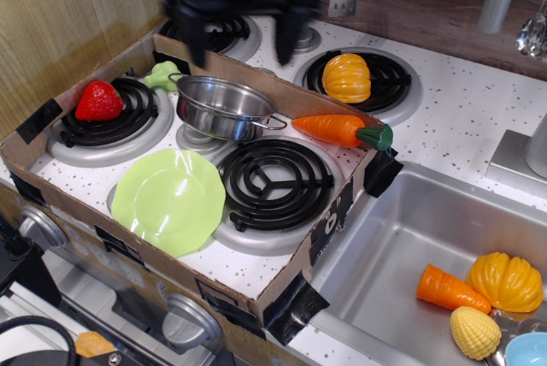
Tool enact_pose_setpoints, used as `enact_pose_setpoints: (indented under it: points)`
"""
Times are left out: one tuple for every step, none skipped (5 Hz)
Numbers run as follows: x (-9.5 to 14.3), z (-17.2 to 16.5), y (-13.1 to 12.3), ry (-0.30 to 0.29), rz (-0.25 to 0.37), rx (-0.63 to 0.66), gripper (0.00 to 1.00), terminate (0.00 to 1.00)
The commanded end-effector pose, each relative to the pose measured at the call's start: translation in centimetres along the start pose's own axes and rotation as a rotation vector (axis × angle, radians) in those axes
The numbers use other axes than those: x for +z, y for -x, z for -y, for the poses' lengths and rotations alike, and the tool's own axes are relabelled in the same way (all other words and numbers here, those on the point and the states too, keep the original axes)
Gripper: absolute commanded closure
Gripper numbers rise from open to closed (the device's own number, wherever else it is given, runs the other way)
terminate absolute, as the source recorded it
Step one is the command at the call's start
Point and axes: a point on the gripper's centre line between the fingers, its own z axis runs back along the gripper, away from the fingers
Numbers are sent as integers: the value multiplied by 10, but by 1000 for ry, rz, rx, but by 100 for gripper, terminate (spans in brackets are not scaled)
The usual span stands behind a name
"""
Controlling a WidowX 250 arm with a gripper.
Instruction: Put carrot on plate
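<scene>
The carrot [338,129], orange with a dark green cap, lies on the right rim of the cardboard tray, just right of the steel pot. The lime-green plate [169,197] lies empty at the front left of the tray. My gripper [242,51] is a blurred black shape high at the back, above the rear left burner and behind the pot. Its two fingers hang down wide apart with nothing between them. It is well to the upper left of the carrot and far behind the plate.
A steel pot [224,107] stands mid-tray. A red strawberry [98,101] sits on the left burner and a green piece [161,75] behind it. An orange pumpkin [346,78] sits on the rear right burner. The sink [385,238] holds a short carrot piece [450,290], a pumpkin and a corn.
</scene>
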Motion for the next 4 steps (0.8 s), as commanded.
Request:
enact_pose_setpoints:
  points:
    - [-41, 40, -35, 95, -57, 170, 0, 0]
    - [-48, 54, -37, 64, -20, 366, 0, 0]
    - [-48, 52, -36, 57, -56, 393, 0, 0]
    - [-47, 51, -31, 55, -32, 452, 0, 0]
